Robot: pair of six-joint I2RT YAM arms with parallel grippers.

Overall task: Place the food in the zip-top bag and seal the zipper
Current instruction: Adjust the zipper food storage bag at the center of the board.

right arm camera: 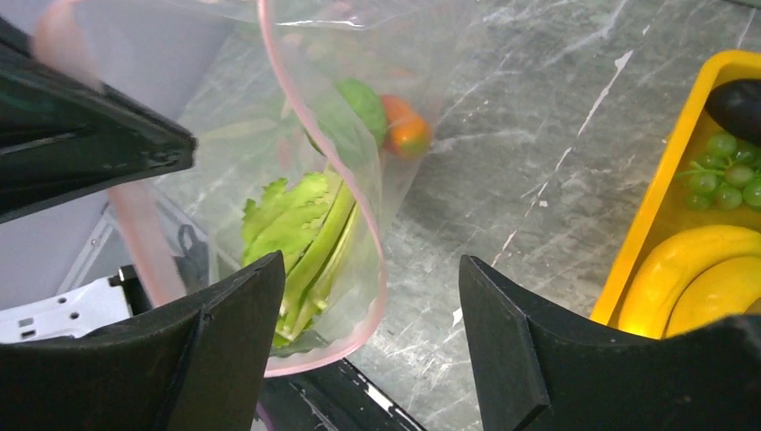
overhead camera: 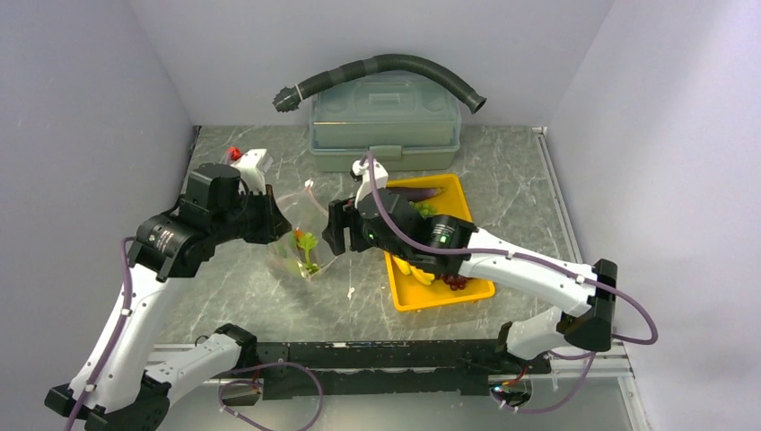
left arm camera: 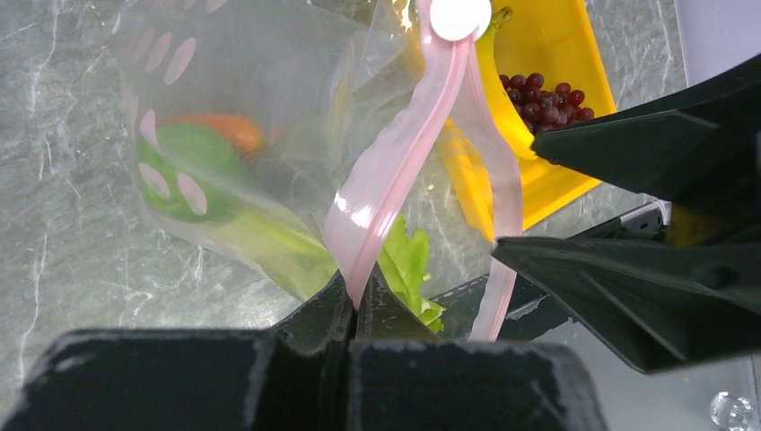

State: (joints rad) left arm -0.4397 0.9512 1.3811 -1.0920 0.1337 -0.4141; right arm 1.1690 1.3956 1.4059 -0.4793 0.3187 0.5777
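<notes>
My left gripper (left arm camera: 356, 305) is shut on the pink zipper (left arm camera: 395, 153) and holds the clear zip-top bag (overhead camera: 301, 242) up off the table with its mouth gaping. Inside the bag lie a leafy green stalk (right arm camera: 305, 233), a round green piece (left arm camera: 193, 153) and an orange-red piece (right arm camera: 406, 130). My right gripper (right arm camera: 370, 262) hangs open at the bag's mouth, beside the rim, with nothing between its fingers. More food sits in the yellow tray (right arm camera: 660, 206): bananas (right arm camera: 700, 269), green grapes (right arm camera: 727, 180), an eggplant (right arm camera: 740, 103) and dark grapes (left arm camera: 543, 94).
A grey-green lidded box (overhead camera: 386, 121) stands at the back wall with a black corrugated hose (overhead camera: 386, 67) above it. The tray (overhead camera: 467, 193) lies under my right arm. White walls close the marble table on three sides.
</notes>
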